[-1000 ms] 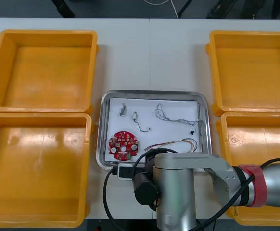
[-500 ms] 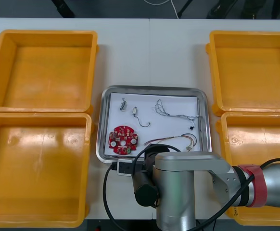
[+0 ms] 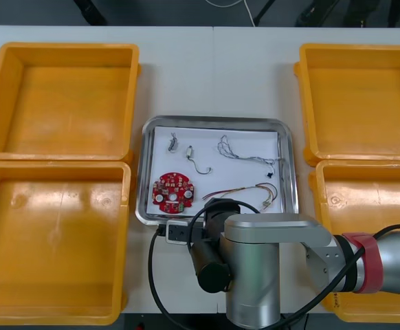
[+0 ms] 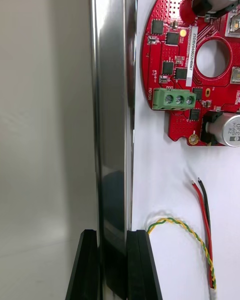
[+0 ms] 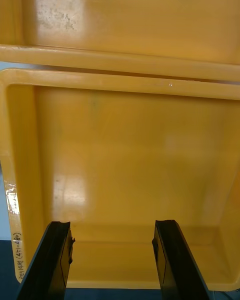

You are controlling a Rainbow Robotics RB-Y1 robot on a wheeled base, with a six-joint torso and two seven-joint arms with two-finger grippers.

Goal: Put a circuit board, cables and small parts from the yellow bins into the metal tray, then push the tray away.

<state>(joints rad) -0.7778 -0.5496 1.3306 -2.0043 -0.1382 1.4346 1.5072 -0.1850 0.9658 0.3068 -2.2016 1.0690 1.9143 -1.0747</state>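
Shiny rectangular metal tray (image 3: 214, 120) has slid farther away, my right claw (image 4: 113, 237) clamped on its rim, pushing underway; left claw (image 5: 112, 227) idles apart.

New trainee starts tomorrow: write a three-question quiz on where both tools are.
1. True or false: the right tool is shut on the near rim of the metal tray.
2. Which lies nearest the right tool? A circuit board; B red and yellow cable; C small metal parts.
3. Fill in: the left tool hangs open over a yellow ____.
Key: 1 true; 2 B; 3 bin.
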